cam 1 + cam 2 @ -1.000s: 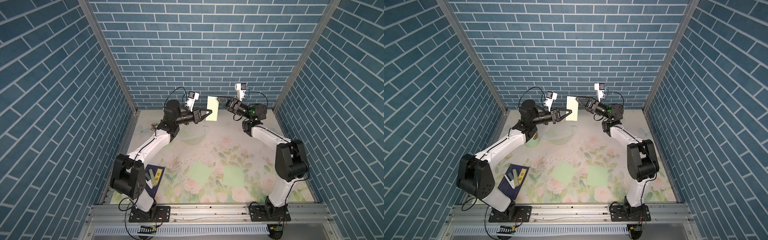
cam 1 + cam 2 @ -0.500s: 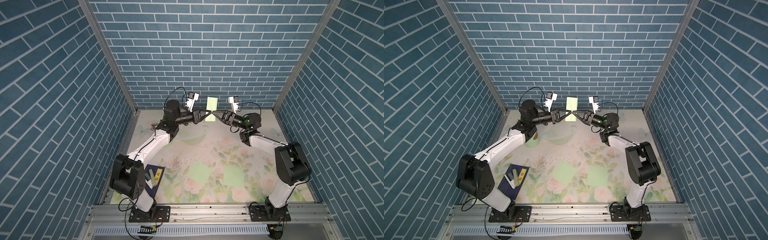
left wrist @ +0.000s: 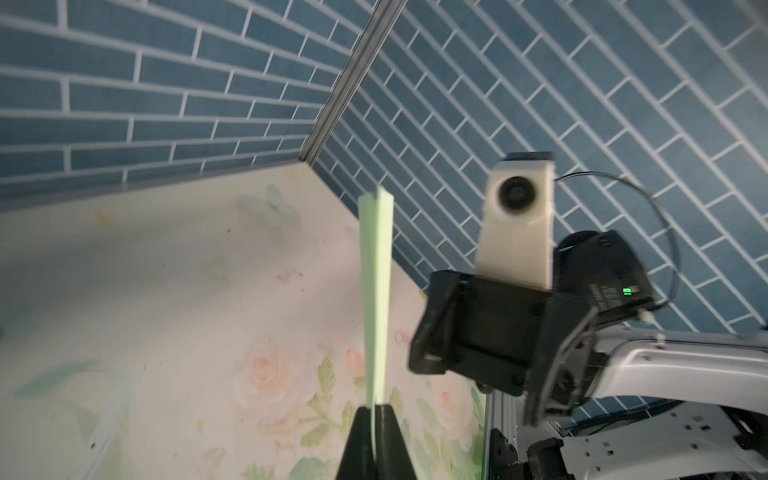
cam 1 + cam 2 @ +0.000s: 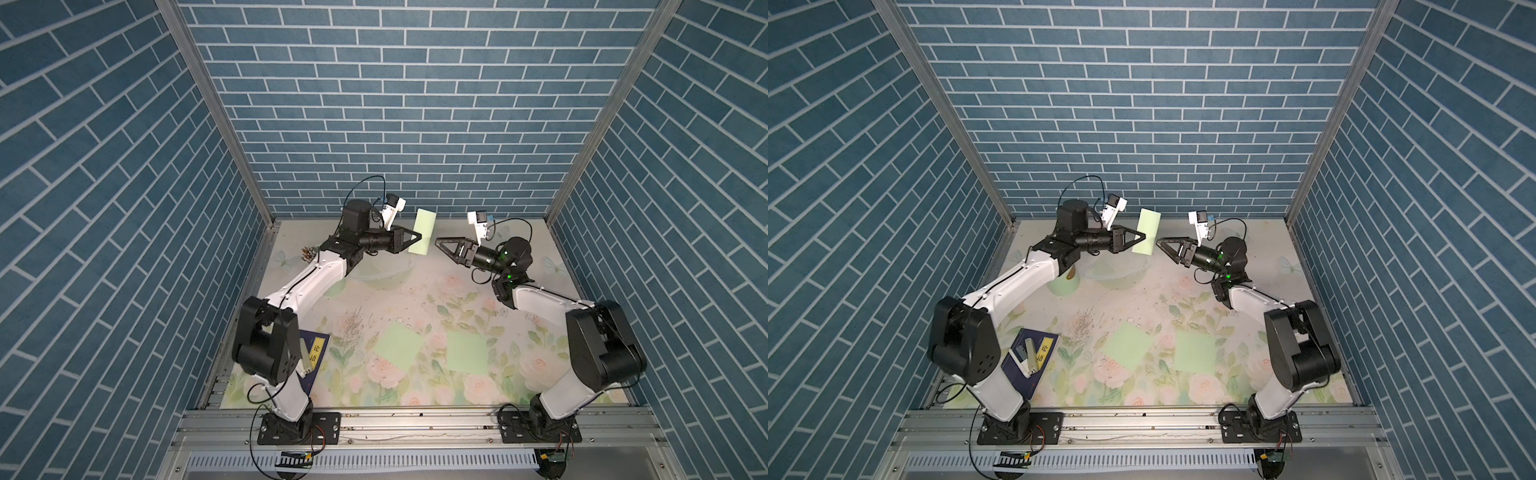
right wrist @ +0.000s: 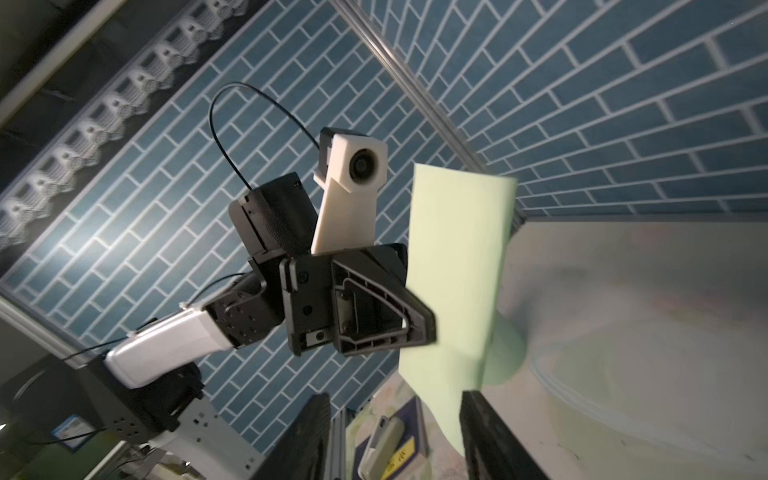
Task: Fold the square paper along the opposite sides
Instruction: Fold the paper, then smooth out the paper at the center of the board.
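A light green paper [image 4: 424, 230] [image 4: 1147, 230], folded into a narrow strip, hangs upright in the air near the back wall. My left gripper [image 4: 419, 237] [image 4: 1143, 237] is shut on its left edge. In the left wrist view the paper [image 3: 376, 291] shows edge-on, with two layers rising from the closed left gripper [image 3: 375, 415]. My right gripper [image 4: 439, 245] [image 4: 1159, 242] stands open just right of the paper, apart from it. The right wrist view shows the paper's [image 5: 453, 270] flat face beyond the spread right gripper [image 5: 395, 395].
Two flat green paper squares [image 4: 398, 345] [image 4: 467, 352] lie on the flowered table at the front. A blue book [image 4: 313, 353] with a small grey tool on it is at the front left. A clear bowl [image 4: 386, 270] and a green cup [image 4: 1064, 284] sit below the held paper.
Half a second ago my right gripper was at the paper's right edge. It has since opened wider and drawn back to the right. The left gripper still holds the paper but lower down.
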Tool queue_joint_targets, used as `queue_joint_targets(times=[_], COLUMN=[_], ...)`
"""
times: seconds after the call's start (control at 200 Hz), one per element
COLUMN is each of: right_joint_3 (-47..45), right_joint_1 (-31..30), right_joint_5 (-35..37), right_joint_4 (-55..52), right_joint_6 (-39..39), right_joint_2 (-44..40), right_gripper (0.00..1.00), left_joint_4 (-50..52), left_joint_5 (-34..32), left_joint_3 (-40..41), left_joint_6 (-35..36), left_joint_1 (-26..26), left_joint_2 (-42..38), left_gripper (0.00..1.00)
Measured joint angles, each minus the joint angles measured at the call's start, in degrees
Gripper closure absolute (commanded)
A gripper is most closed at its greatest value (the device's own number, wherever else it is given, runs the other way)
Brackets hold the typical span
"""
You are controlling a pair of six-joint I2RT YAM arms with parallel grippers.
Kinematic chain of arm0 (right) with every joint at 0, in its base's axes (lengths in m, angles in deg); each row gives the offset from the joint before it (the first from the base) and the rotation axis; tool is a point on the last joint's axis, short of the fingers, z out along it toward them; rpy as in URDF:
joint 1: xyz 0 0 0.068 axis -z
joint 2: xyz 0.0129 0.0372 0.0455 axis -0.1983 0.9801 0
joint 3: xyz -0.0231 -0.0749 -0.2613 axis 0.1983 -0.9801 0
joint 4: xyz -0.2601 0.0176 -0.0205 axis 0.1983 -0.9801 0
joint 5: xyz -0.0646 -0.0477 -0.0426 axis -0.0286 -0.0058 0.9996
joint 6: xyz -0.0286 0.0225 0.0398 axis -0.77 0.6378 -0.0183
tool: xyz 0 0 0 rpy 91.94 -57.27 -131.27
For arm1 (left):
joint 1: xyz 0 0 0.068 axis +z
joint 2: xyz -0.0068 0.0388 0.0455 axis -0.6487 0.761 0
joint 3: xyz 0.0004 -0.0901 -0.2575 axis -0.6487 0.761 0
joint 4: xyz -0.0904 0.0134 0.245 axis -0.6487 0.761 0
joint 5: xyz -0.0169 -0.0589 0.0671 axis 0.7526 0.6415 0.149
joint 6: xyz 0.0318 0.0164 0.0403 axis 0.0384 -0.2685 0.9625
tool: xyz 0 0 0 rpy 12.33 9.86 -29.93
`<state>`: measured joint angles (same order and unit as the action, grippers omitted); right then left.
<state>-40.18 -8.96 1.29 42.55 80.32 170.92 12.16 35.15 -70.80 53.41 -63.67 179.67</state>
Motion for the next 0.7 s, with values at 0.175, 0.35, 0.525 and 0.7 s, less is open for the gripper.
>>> queue_joint_targets(times=[0.175,0.35,0.525,0.7], right_joint_3=[-10.21,-14.80,-13.97,-11.50], right_joint_1=[-5.20,-9.49,-12.39,-14.05], right_joint_5=[16.48,25.66,30.71,33.29], right_joint_4=[-8.17,-7.96,-7.56,-7.56], right_joint_6=[-26.29,-40.61,-46.93,-48.98], right_joint_2=[-7.39,1.62,9.27,15.69], right_gripper=[0.58,0.71,0.75,0.75], left_joint_4=[16.70,29.27,35.67,39.43], left_joint_5=[-4.94,-3.67,-4.07,-3.61], left_joint_3=[-2.73,-9.53,-18.93,-22.12], left_joint_6=[10.97,19.04,25.20,28.61], left_joint_1=[-0.57,-2.14,-4.22,-4.37], left_joint_2=[15.28,27.23,32.54,34.25], left_gripper=[1.00,1.00,0.99,0.92])
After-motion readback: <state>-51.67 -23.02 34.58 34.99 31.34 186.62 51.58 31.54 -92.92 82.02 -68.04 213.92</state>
